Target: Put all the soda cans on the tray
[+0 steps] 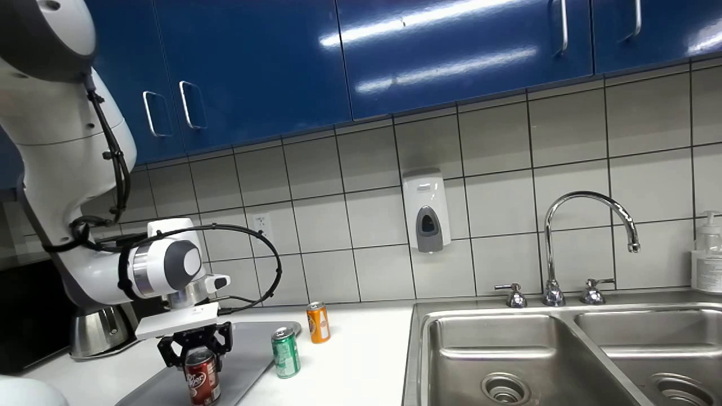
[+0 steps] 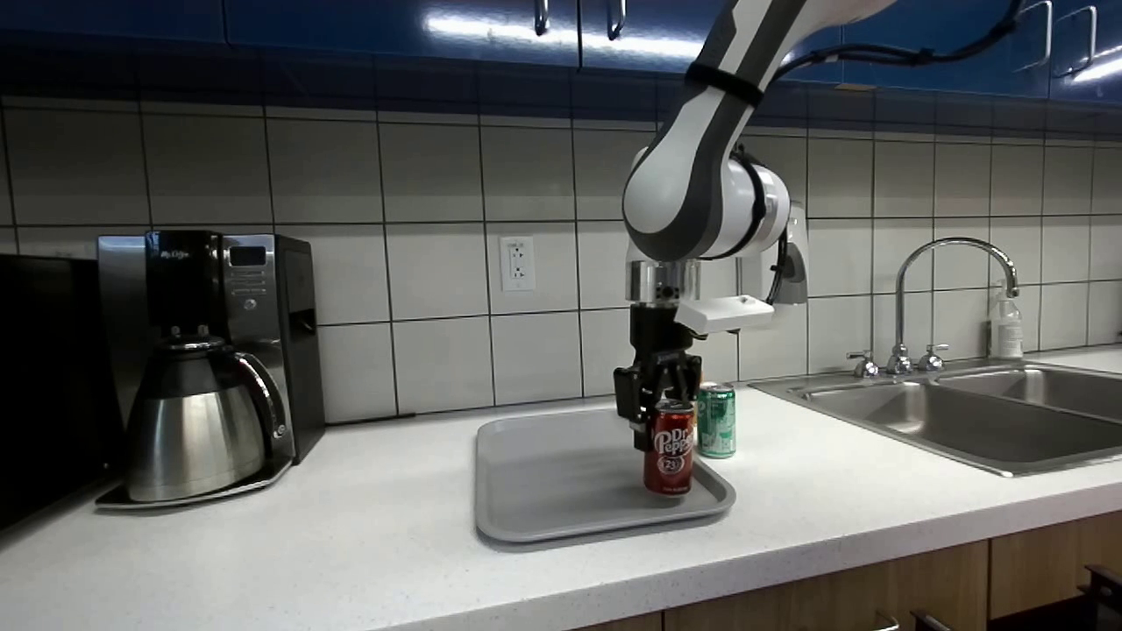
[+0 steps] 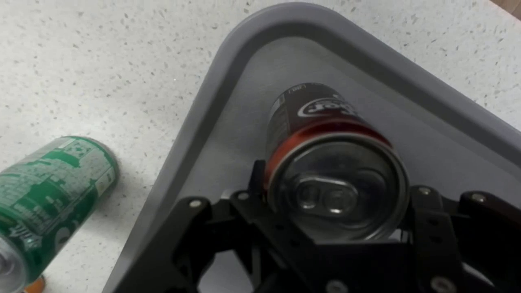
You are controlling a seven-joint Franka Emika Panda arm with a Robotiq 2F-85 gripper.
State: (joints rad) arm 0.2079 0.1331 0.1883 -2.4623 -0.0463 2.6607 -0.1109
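We count one red can (image 2: 671, 454), one green can (image 2: 718, 422) and one orange can (image 1: 319, 325), three in all, each upright; our one end effector (image 1: 200, 358) has two fingers closed against the sides of the red can, over the one tray (image 2: 548, 478) near a corner; we cannot tell whether its base touches; the green and orange cans stand on the counter (image 2: 386, 499), just beside the tray

Blue cabinets (image 1: 259, 62) hang above a coffee maker (image 2: 250, 315), faucet (image 1: 550, 254) and sink (image 1: 485, 341).
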